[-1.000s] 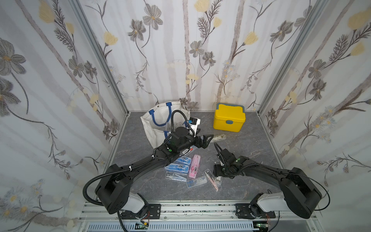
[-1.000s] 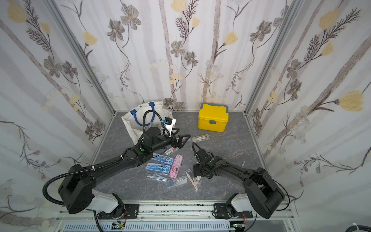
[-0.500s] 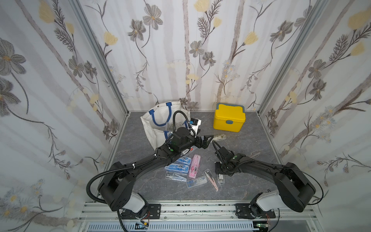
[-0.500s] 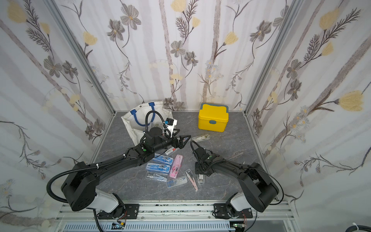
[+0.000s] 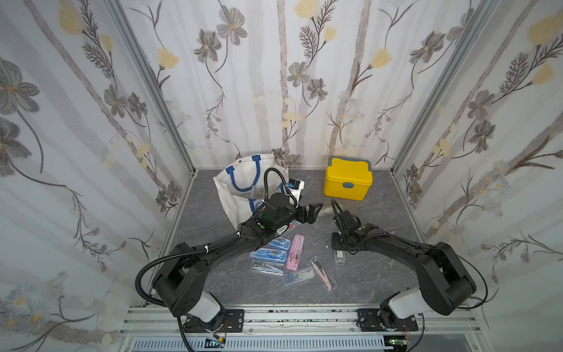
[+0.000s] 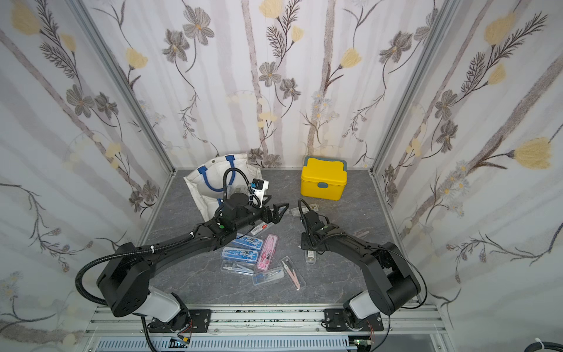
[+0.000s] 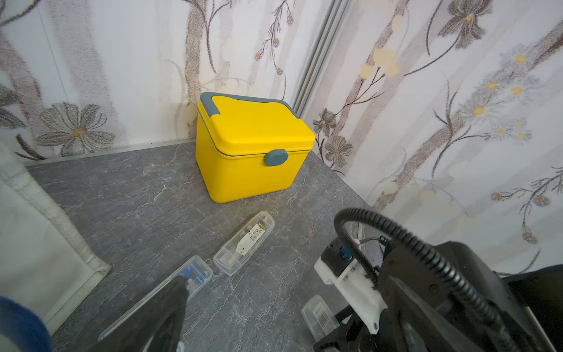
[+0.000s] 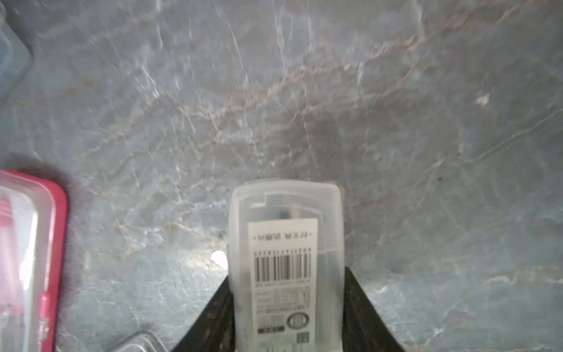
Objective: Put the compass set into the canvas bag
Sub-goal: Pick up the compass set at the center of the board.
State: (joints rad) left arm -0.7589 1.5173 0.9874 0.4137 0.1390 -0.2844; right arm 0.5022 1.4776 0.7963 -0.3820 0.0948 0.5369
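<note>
The right pincer (image 8: 288, 275) is clamped on a clear compass set case (image 8: 286, 213) with a barcode label, one finger against each long side, down at the grey counter (image 8: 426, 122). A pink case (image 8: 30, 259) lies near it. The left pincer (image 5: 311, 211) hangs wide apart, holding nothing. The canvas bag (image 5: 236, 186) stands behind the left pincer, well apart from the right one.
</note>
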